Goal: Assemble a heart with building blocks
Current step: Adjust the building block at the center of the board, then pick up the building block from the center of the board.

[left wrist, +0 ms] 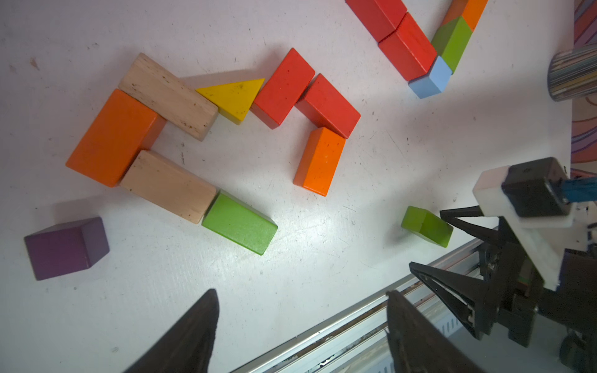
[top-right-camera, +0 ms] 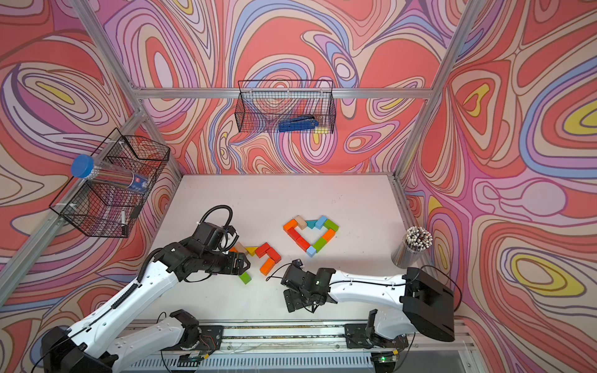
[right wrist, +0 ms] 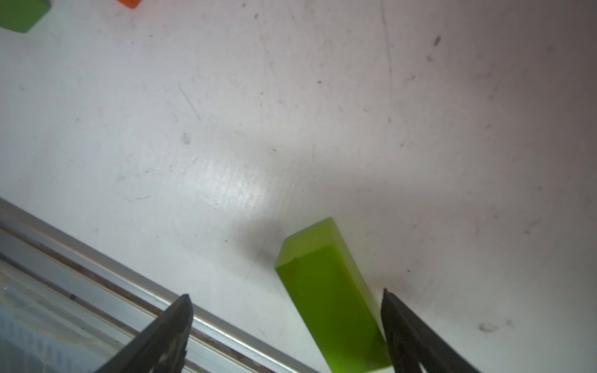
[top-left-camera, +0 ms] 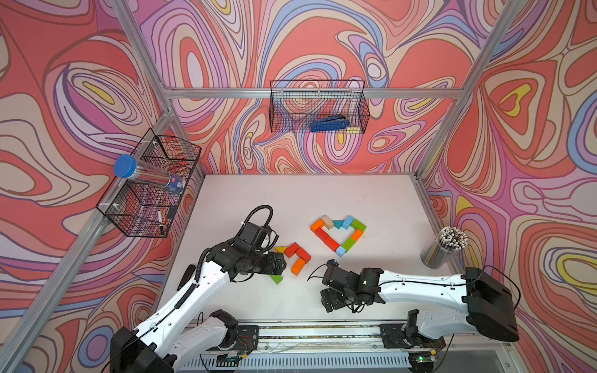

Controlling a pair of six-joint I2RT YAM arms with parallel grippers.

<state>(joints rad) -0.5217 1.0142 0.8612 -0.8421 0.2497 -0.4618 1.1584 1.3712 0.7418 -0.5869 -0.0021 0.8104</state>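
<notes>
In both top views a heart outline of building blocks [top-left-camera: 338, 234] [top-right-camera: 310, 234] lies mid-table, its light blue tip [left wrist: 429, 77] nearest me. Left of it is a loose group: red bricks [top-left-camera: 297, 251], two orange bricks [left wrist: 319, 161], wood bricks [left wrist: 168, 185], a yellow wedge [left wrist: 234, 98], a green brick [left wrist: 240, 222] and a purple cube [left wrist: 64, 247]. My left gripper [left wrist: 301, 292] [top-left-camera: 280, 265] hovers open over that group, holding nothing. My right gripper [right wrist: 285, 293] [top-left-camera: 324, 290] stands open near the front edge. Another green brick [right wrist: 326, 297] [left wrist: 426, 226] lies between its fingers, close against one fingertip [right wrist: 392, 306].
A cup of pencils [top-left-camera: 444, 247] stands at the table's right edge. Wire baskets hang on the back wall [top-left-camera: 318, 106] and the left wall [top-left-camera: 151, 187]; the back one holds a blue stapler [top-left-camera: 329, 124]. A metal rail [top-left-camera: 323, 329] runs along the front edge.
</notes>
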